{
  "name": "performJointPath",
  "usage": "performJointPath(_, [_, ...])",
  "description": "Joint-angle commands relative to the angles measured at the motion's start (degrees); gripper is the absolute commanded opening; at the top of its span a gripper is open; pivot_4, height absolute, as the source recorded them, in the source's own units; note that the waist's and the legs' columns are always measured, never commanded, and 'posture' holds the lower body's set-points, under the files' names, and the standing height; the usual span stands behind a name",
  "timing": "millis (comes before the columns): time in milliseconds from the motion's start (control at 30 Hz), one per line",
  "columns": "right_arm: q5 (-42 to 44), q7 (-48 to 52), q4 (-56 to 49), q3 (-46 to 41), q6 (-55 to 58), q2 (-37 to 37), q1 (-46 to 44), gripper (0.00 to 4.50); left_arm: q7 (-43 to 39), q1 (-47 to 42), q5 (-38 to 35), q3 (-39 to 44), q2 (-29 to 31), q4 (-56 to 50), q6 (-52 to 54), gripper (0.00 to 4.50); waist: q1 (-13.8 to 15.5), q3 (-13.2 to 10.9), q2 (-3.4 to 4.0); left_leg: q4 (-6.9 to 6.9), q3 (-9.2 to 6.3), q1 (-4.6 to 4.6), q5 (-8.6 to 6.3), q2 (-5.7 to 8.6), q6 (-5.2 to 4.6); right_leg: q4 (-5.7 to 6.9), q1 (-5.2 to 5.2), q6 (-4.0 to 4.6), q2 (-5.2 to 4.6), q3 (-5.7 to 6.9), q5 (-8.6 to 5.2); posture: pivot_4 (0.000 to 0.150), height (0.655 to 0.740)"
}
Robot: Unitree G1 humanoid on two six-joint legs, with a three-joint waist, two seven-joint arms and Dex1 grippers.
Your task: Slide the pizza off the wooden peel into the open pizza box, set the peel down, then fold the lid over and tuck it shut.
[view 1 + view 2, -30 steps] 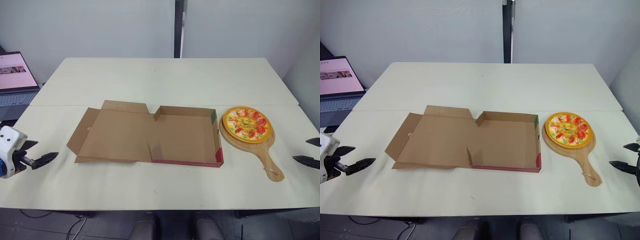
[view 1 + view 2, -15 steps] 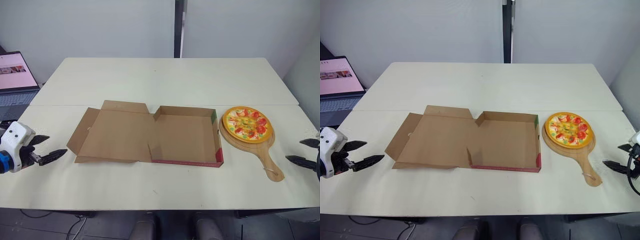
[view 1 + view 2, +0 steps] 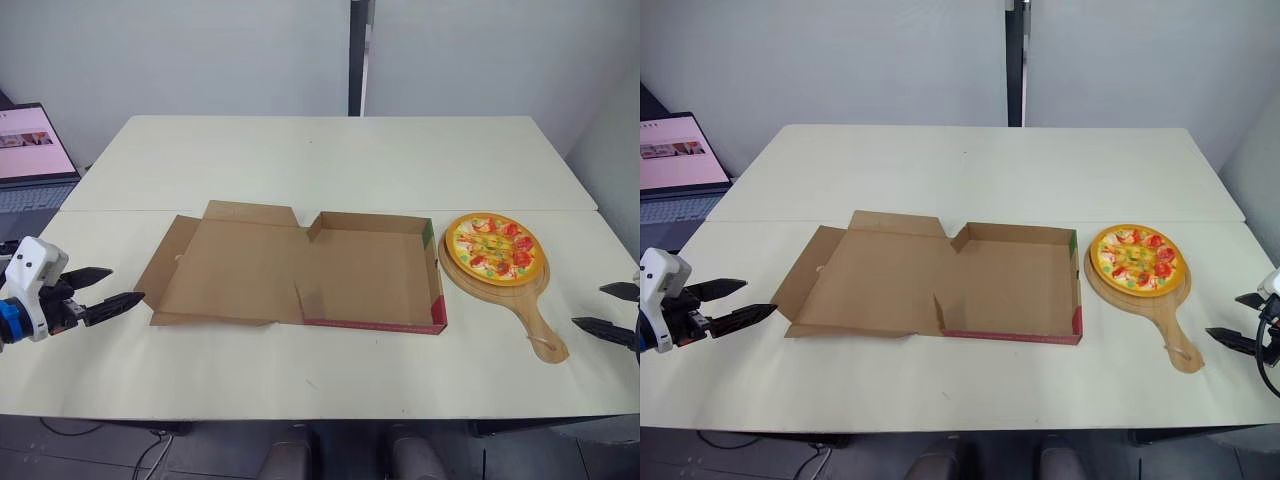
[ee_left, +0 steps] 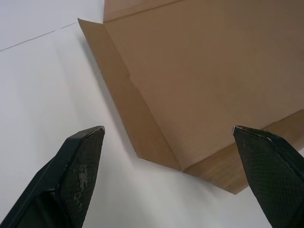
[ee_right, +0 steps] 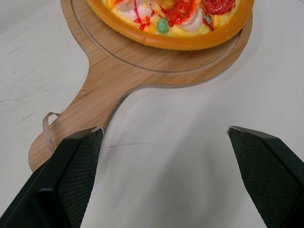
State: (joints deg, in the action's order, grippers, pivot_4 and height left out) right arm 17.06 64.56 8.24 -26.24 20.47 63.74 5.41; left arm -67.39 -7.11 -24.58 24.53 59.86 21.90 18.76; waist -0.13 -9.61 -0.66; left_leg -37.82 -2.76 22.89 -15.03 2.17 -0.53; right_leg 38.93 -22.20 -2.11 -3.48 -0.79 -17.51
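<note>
Sitting on round wooden peel (image 3: pixel 533 318), just right of open pizza box (image 3: pixel 372 272): pizza (image 3: pixel 494 247), orange rim, red, yellow, green toppings. Lid (image 3: pixel 230 268) lies flat on table (image 3: pixel 320 160). Left gripper (image 3: pixel 127 284) and right gripper (image 3: pixel 588 305) spread wide, empty.

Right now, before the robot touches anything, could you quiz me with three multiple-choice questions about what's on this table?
1. Where is the pizza?
A) on the wooden peel, right of the pizza box
B) inside the box
C) on the floor

2. What colour is the box's front wall on the outside?
A) blue
B) red
C) black

3. How is the lid?
A) tucked shut
B) torn off
C) lying open

Answers:
1 A, the pizza rests on the peel's round end.
2 B, a red strip runs along that wall.
3 C, the lid lies flat, unfolded to the box's left.
</note>
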Motion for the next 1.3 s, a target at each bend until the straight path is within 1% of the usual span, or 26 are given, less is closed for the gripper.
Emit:
performJointPath(33, [1.6,-0.3,-3.9,-4.8,1.1,-0.1,1.7,4.5,0.0,-1.5,-2.6,0.4,-0.4,-8.1,1.6,4.48,0.0,0.0,0.0,-0.01,0.0,0.0,0.0,0.0,0.0,0.0,0.0,0.0,0.0,0.0,0.0,0.15,0.7318])
performJointPath(100, [2.9,-1.2,-8.5,-7.6,4.1,-1.7,4.2,4.5,0.0,-3.6,-4.3,-3.1,-1.8,-16.3,3.3,4.48,0.5,0.0,-0.03,-0.02,-0.02,0.01,0.0,0.0,0.0,0.0,0.02,0.0,0.0,0.01,0.0,0.15,0.7318])
performJointPath(267, [5.9,-6.2,-20.7,-11.3,12.2,-7.7,9.7,4.5,-1.3,-10.1,-6.1,-11.7,-3.9,-29.1,6.2,4.48,0.9,0.0,-0.06,-0.07,-0.08,0.02,0.0,0.02,0.0,-0.02,0.12,-0.04,0.02,0.03,0.02,0.15,0.7318])
performJointPath(367, [5.5,-11.6,-25.3,-9.8,16.8,-10.5,9.9,4.5,-2.7,-16.7,-5.0,-18.1,-5.9,-32.6,5.6,4.48,0.8,0.0,-0.06,-0.1,-0.06,0.01,0.0,0.03,0.0,0.01,0.12,-0.07,0.08,-0.03,0.04,0.15,0.7318])
performJointPath(467, [5.0,-16.4,-29.4,-6.6,21.8,-12.5,9.1,4.5,-3.5,-23.2,-7.6,-22.2,-9.5,-34.6,8.5,4.48,0.3,0.0,-0.06,-0.12,-0.03,-0.01,0.01,0.02,0.0,0.03,0.13,-0.08,0.16,-0.07,0.04,0.15,0.7318])
performJointPath(533, [5.0,-19.1,-31.2,-5.1,24.6,-13.6,8.1,4.5,-4.3,-25.6,-8.5,-23.7,-10.7,-35.5,9.9,4.48,0.0,0.0,-0.08,-0.13,-0.08,0.0,0.01,0.0,0.0,0.04,0.14,-0.08,0.25,-0.07,0.04,0.15,0.7318])
performJointPath(667, [3.8,-23.8,-31.8,-0.8,27.9,-15.1,5.2,4.5,-5.3,-30.2,-10.5,-25.9,-13.1,-36.3,12.7,4.48,-0.2,0.0,-0.08,-0.14,-0.06,-0.01,0.01,0.01,0.0,0.05,0.13,-0.08,0.31,-0.11,0.04,0.15,0.7318])
performJointPath(767, [3.4,-26.9,-29.9,1.7,29.8,-16.0,1.8,4.5,-6.5,-32.5,-10.6,-27.2,-13.8,-36.0,13.3,4.48,-0.2,0.0,-0.09,-0.16,-0.07,-0.02,0.02,0.01,0.0,0.05,0.14,-0.09,0.33,-0.11,0.04,0.15,0.7318])
performJointPath(967, [3.0,-28.2,-20.8,6.2,29.8,-17.0,-4.7,4.5,-8.1,-33.8,-8.6,-28.5,-14.8,-33.6,11.4,4.48,-0.1,0.0,-0.11,-0.17,-0.08,-0.02,0.02,0.04,0.0,0.04,0.16,-0.09,0.33,-0.09,0.04,0.15,0.7318])
performJointPath(1067, [2.7,-27.5,-17.4,7.8,28.4,-17.1,-5.8,4.5,-8.3,-33.9,-8.2,-28.5,-14.9,-32.9,10.9,4.48,-0.2,0.0,-0.12,-0.17,-0.09,-0.03,0.02,0.04,0.0,0.05,0.16,-0.09,0.34,-0.09,0.04,0.15,0.7318])
performJointPath(1167, [1.7,-26.6,-14.9,9.8,25.9,-17.1,-5.9,3.89,-8.4,-34.0,-8.0,-28.2,-15.0,-32.4,10.8,4.5,-0.2,0.0,-0.15,-0.19,-0.08,-0.05,0.02,0.02,0.0,0.05,0.19,-0.1,0.34,-0.1,0.04,0.15,0.7318])
performJointPath(1300, [0.7,-27.0,-12.9,10.7,22.7,-18.0,-5.6,2.52,-8.7,-34.3,-7.6,-28.2,-14.8,-31.7,10.5,4.5,-0.3,0.1,-0.35,-0.22,-0.1,-0.21,0.02,0.01,0.0,0.04,0.39,-0.11,0.35,-0.08,0.05,0.15,0.7318])
